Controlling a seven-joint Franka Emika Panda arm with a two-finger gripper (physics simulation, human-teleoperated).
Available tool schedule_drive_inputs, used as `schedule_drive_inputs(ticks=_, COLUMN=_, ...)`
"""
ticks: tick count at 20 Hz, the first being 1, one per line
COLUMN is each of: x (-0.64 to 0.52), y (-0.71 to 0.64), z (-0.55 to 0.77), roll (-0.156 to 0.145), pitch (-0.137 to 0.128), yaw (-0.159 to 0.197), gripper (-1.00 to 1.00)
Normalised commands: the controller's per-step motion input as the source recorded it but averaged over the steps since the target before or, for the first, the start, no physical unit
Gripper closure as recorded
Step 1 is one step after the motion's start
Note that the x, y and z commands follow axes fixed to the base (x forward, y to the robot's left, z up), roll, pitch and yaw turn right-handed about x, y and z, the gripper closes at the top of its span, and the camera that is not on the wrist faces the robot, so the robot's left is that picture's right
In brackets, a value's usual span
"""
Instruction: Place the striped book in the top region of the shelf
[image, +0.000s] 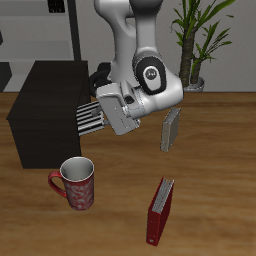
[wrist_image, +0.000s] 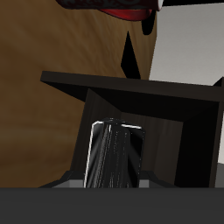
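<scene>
shelf (image: 45, 110) sitting dark and boxy on the table (image: 220, 170), toward the back. striped book (image: 88, 117) being held level in the air, just in front of the shelf's opening. claw (image: 107, 118) clamping shut on the striped book, with the shelf's open front (wrist_image: 149, 122) lying close ahead. mug (image: 77, 184) standing nearer the front edge. red book (image: 160, 211) standing upright beside it. grey book (image: 171, 130) standing farther back.
</scene>
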Motion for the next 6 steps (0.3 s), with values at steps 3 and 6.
schedule_drive_inputs(ticks=3, x=0.01, y=-0.20, z=-0.06, roll=-0.026, pitch=0.011, yaw=-0.006, gripper=1.00)
schedule_drive_inputs(ticks=6, x=0.00, y=-0.12, z=-0.10, roll=-0.009, pitch=0.023, yaw=0.001, gripper=1.00)
